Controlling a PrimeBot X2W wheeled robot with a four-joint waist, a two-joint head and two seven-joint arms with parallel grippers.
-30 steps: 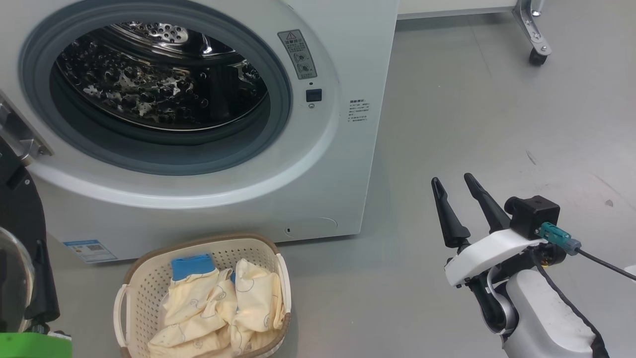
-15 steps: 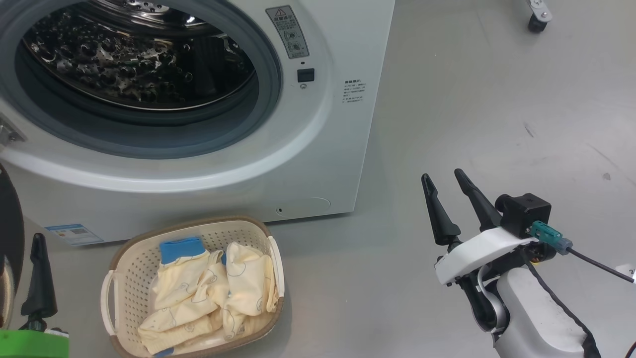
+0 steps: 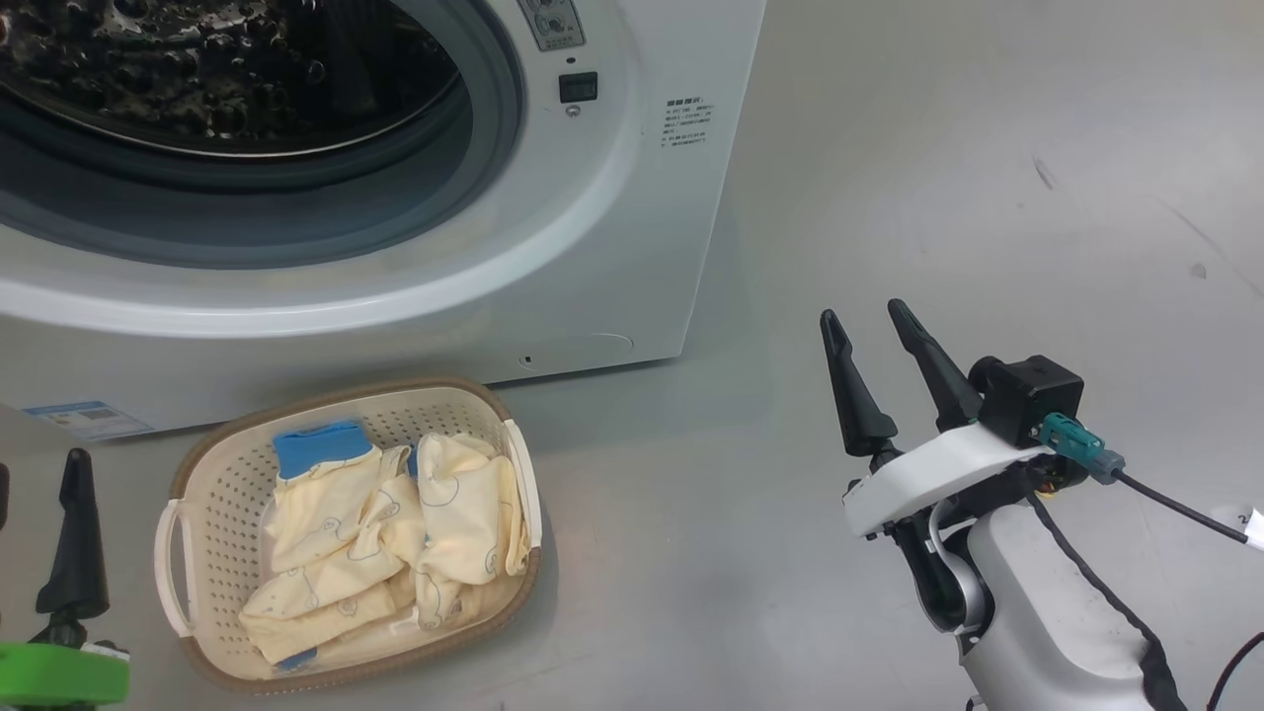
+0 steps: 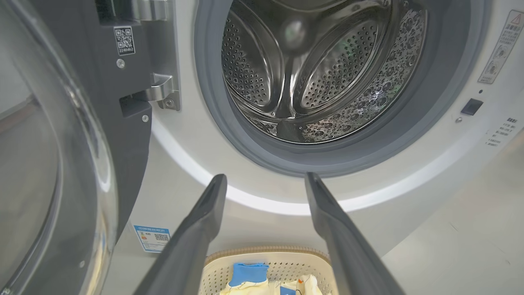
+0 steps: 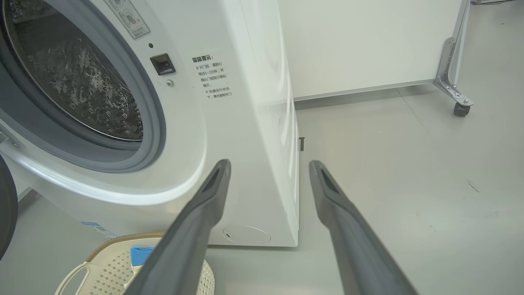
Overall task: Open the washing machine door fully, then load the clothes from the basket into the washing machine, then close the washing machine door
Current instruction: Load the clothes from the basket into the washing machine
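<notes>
Before the white washing machine (image 3: 592,247), pale yellow clothes (image 3: 375,533) lie in the cream perforated basket (image 3: 222,494). Empty, the left pincer (image 4: 266,176) and right pincer (image 3: 862,309) gape wide.

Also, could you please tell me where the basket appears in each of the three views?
Head view: basket at lower left, on the floor before the washing machine.
Left wrist view: basket at bottom centre, between the fingers of the left gripper.
Right wrist view: basket at bottom left corner.
Shared landmark: the black latch slot right of the drum opening.
</notes>
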